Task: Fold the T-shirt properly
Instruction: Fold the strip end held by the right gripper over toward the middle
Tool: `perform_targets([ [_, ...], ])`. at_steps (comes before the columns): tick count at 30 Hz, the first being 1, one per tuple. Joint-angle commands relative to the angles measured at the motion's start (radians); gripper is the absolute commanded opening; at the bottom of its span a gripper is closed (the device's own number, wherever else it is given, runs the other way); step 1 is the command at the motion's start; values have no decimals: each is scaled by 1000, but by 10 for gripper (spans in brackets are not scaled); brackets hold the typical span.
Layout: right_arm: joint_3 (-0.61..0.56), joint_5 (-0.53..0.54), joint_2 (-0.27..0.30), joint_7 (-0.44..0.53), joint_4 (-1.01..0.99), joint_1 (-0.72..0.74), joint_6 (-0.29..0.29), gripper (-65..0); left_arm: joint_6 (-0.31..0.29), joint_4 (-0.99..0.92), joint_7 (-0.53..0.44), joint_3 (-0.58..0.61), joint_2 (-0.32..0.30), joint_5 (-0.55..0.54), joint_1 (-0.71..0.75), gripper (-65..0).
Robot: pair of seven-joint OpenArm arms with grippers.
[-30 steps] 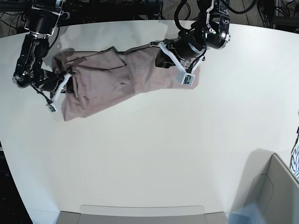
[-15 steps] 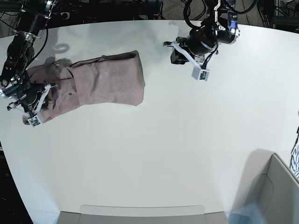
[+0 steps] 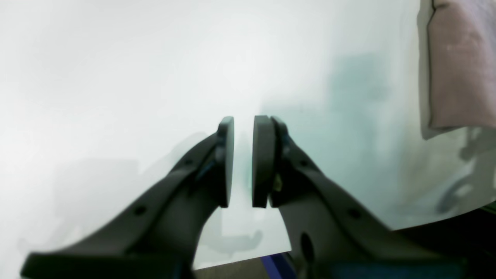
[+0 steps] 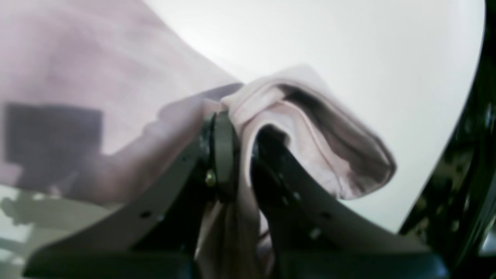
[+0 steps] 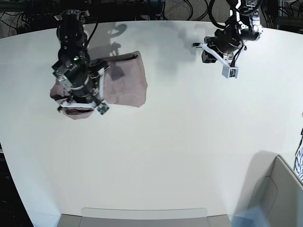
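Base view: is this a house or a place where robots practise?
Probably a robot lab. Two black robot arms work over a big bare white table, cables hang behind it, and the right gripper clamps a pink T-shirt.

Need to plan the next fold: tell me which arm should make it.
The right. Its claw is already shut on a bunched edge of the shirt and sits over it. The left claw is empty, slightly open, and hangs over bare table, well away from the shirt.
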Motion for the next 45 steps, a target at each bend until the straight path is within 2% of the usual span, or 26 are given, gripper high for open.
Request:
perform_targets([
  [1,-29,-30,-20,14,16,15,-3,-650,-5,16,-12,4,-5,-9,0,-567],
  [3,-86,-82,-51,17,16,9,-3,-650,-5,16,-14,7,-5,-9,0,-567],
  [7,-167,-157,-76,60,-16,-10,-5,-650,-5,16,-14,7,-5,-9,0,-567],
  [14,-304,-243,-72,71,-137,-20,-5,-650,-5,14,-15,2,-5,-9,0,-567],
  [15,-317,-243,-74,75,-134,-36,-5,-633,-5,14,-15,2,-5,-9,0,-567],
  [19,-360,-211,-72,80,-77,-74,-3,-456,-5,14,-17,2,-5,-9,-1,-567],
  [21,-385,-183,-72,92,-42,-82,-3,-405,-5,14,-18,2,-5,-9,-1,-567],
  [23,-399,-176,-72,111,-24,-86,-3,-393,-5,14,-18,2,-5,-9,-3,-567],
  [31,-382,-176,-71,155,51,-85,-3,-394,-5,12,-18,7,-5,-9,-1,-567],
  [34,-281,-177,-63,155,67,-76,-3,-395,-5,12,-18,7,-5,-9,-1,-567],
  [36,-230,-174,-37,155,67,-60,0,-411,-5,12,-18,7,-5,-9,-1,-567],
  [41,-202,-174,29,151,65,-77,1,-553,-5,12,-18,8,-5,-9,-1,-567],
  [45,-212,-171,30,151,59,-133,6,-633,-5,12,-18,8,-4,-9,-3,-567],
])
